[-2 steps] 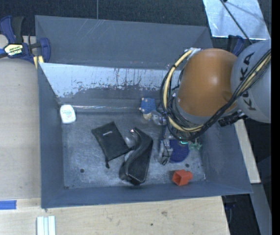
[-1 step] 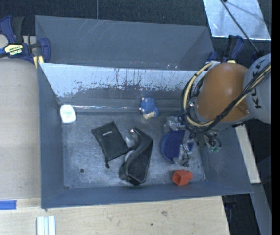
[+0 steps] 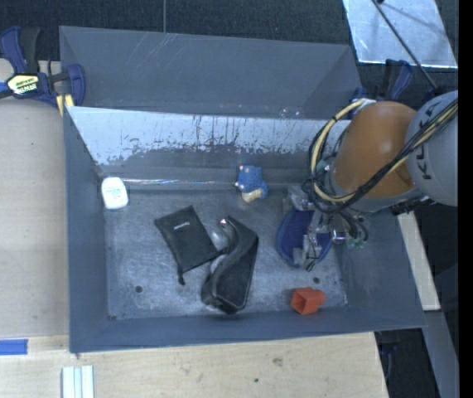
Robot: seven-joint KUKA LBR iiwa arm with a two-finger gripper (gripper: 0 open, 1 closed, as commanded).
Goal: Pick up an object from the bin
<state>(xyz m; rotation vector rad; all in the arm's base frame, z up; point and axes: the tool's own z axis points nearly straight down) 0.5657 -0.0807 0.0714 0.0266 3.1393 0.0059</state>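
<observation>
At three o'clock the gripper (image 3: 311, 254) is hanging over one blue rounded object (image 3: 289, 235); whether it is open or closed is unclear. One orange block (image 3: 306, 301) is lying nearby.

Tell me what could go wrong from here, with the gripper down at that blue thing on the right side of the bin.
The gripper sits low at the blue rounded thing, close to the bin's right wall, so it might scrape that wall. The blue thing looks rounded and may slide aside rather than be caught. The small red block lies just in front of it and could get knocked.
</observation>
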